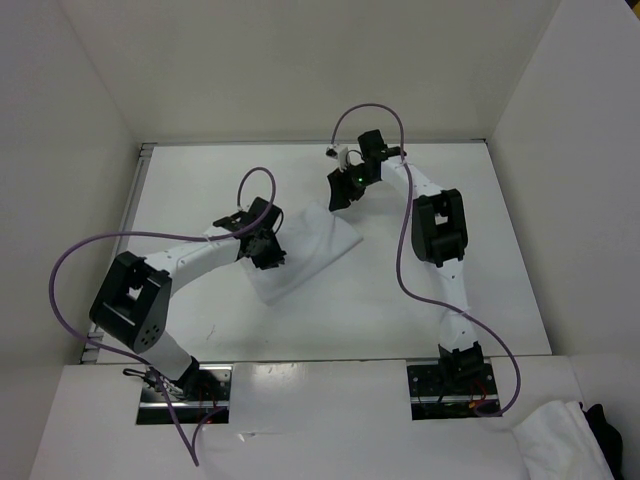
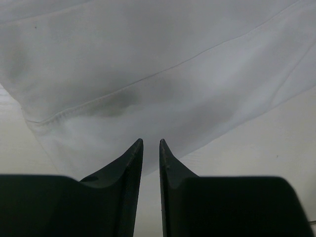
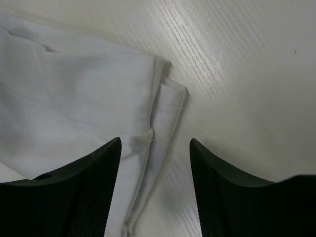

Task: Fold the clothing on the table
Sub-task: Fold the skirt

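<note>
I see the clothing [image 1: 312,248] lying folded and aslant near the middle of the table [image 1: 440,320], flat on its matte white top. My left gripper [image 1: 268,252] sits over the cloth's left part, its fingers nearly together with a thin, empty slit between them. The right gripper [image 1: 338,193] hangs at the cloth's far corner, fingers wide, straddling the layered edge. White wall panels [image 1: 300,60] box in three sides. A metal strip [image 1: 145,160] lines the left edge.

My left arm [image 1: 195,252] and right arm [image 1: 457,300] were white tubes with chunky black joint housings, purple cables [image 1: 365,107] looping behind the fingers [image 2: 129,168], which were matte black tapered wedges.
</note>
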Motion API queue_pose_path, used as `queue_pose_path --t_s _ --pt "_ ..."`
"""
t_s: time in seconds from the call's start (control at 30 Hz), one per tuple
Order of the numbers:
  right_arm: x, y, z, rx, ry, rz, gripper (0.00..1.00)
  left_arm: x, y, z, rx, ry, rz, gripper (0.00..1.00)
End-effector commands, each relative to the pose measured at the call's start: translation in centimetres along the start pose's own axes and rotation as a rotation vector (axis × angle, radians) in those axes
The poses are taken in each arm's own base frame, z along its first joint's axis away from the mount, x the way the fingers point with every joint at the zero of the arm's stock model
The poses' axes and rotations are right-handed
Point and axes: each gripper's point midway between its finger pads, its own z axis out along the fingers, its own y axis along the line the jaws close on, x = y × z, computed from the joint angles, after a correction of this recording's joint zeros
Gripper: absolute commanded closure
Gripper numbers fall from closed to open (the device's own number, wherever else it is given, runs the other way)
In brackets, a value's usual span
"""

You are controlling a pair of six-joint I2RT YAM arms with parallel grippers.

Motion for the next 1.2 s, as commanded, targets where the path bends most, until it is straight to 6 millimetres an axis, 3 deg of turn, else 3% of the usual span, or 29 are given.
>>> queue_pose_path --t_s 0.0,0.3,0.63,0.77,0.93,1.0,1.17 --pt "-0.8 0.3 0.5 -0.005 -0.010 -0.042 0.37 0.2 0.4 0.5 -0.022 -0.003 -0.010 0.73" --pt "0.6 1.3 1.7 -0.043 0.020 -0.036 0.40 0.3 0.5 0.7 -0.029 0.002 -0.009 0.73" --pt "0.3 2.6 2.8 -0.074 0.033 -0.039 0.41 0.4 0.7 0.7 -0.036 0.008 -0.008 0.73" --pt "0.8 2.3 3.2 -0.069 0.045 -0.032 0.47 0.2 0.6 0.5 -0.034 -0.005 -0.009 0.73" --pt "0.9 2.0 2.9 -0.036 0.042 -0.033 0.47 0.4 0.9 0.6 -0.042 0.000 -0.018 0.73" --pt "0.7 2.3 2.5 -0.034 0.036 -0.038 0.52 0.4 0.9 0.6 -0.042 0.000 -0.018 0.73" --pt "1.3 2.3 2.6 -0.031 0.053 -0.018 0.80 0.5 1.3 0.8 -0.055 -0.002 -0.016 0.73"
